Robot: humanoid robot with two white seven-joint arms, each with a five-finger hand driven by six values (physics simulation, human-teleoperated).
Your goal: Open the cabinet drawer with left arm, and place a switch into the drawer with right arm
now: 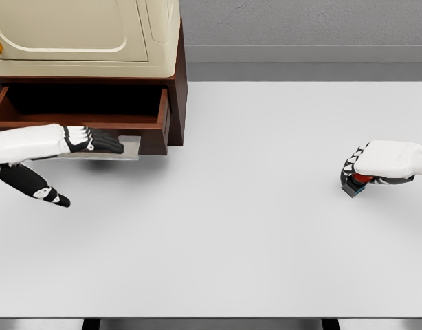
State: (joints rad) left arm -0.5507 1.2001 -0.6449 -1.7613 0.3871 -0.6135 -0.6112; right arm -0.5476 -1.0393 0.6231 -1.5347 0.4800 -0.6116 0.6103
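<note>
right hand point(379, 165) has its fingers curled down around the switch point(357, 184) at the table's point(266, 240) right side, well apart from the cabinet point(94, 41), while the left hand point(73, 141) lies flat, fingers straight, holding nothing, against the pulled-out drawer point(80, 124) front

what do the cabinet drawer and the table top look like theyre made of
Drawer: dark reddish-brown wood by its colour, with a flat grey, metal-looking handle plate under the left hand. Table: plain matte white surface, no grain or gloss; material unclear in a render.
</note>
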